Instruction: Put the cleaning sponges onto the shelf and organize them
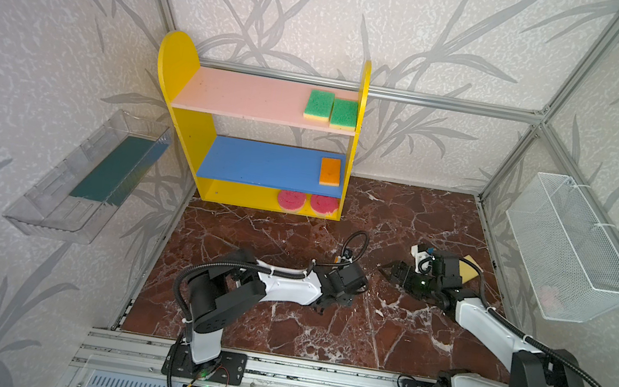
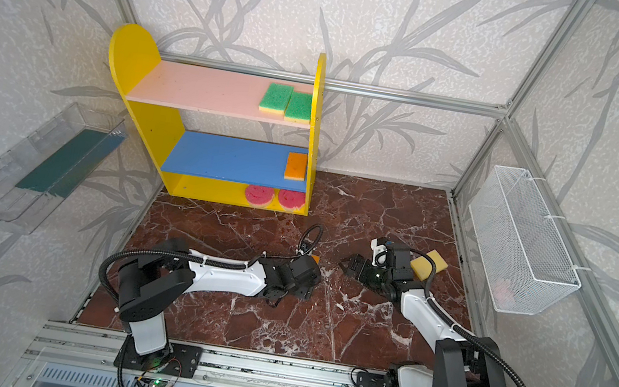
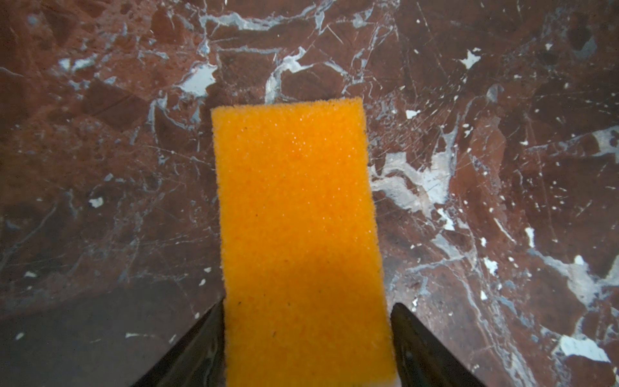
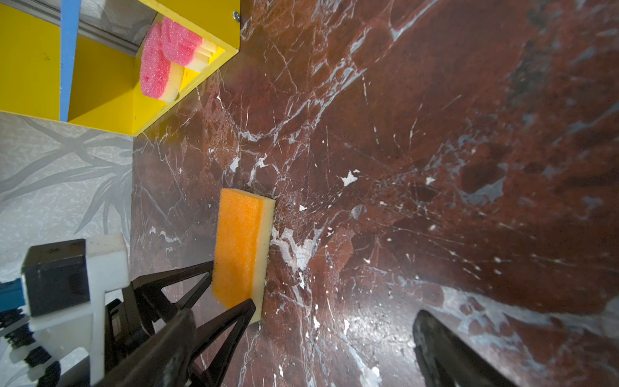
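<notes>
Shelf (image 1: 188,70): we are finding two green sponges (image 1: 318,105) lying on the pink board (image 1: 251,97), one orange sponge (image 1: 330,172) on the blue board (image 1: 262,164), and two round pink sponges (image 1: 291,201) on the yellow base (image 1: 240,194).
Left gripper (image 3: 306,303): straddling the floor sponge (image 3: 298,234); we cannot tell whether it is squeezing.
Floor sponge: lying flat, grainy orange face up, long axis running out between those fingers.
Right gripper (image 4: 304,315): gaping wide, empty.

shelf (image 1: 185,116) at table (image 1: 399,225) rear | upper board (image 1: 247,96): sponge pair (image 1: 319,105) | middle board (image 1: 262,164): lone sponge (image 1: 330,172) | base (image 1: 240,194): two sponges (image 1: 291,201)
</notes>
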Tool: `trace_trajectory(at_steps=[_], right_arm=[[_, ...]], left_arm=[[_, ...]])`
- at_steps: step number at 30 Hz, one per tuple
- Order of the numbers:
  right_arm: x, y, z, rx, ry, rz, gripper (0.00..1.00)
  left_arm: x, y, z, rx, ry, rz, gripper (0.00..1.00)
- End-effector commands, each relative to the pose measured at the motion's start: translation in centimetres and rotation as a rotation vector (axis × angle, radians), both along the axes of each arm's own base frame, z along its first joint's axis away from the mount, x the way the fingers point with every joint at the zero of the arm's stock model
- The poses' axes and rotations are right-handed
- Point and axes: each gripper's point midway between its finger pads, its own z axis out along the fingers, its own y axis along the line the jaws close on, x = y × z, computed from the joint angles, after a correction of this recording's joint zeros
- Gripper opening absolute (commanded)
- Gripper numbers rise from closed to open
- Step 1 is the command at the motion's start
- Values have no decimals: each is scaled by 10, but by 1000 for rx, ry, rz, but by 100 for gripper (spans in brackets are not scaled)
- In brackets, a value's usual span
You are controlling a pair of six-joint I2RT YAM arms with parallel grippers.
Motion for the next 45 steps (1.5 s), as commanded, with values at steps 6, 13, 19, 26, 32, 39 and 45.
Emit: trace_trajectory(at_steps=[6, 13, 19, 26, 32, 39, 45], right_arm=[[-3, -2, -2, -12, 3, 1, 99], [2, 1, 7, 20, -20, -8, 99], [4, 2, 11, 23, -35, -9, 99], [2, 1, 7, 16, -37, -2, 99], [0, 1, 4, 12, -28, 5, 99], [-1, 1, 1, 6, -26, 6, 99], [-1, 1, 0, 8, -24, 8, 99]], left_arm=[[3, 21, 28, 38, -55, 72, 77], [13, 57, 83, -8, -176, 129, 77], [20, 77, 119, -63, -233, 124, 82], [2, 36, 85, -103, -113, -42, 98], [-2, 15, 50, -94, -14, -60, 100], [-1, 8, 20, -71, 44, -55, 100], [-1, 1, 11, -69, 59, -70, 100]])
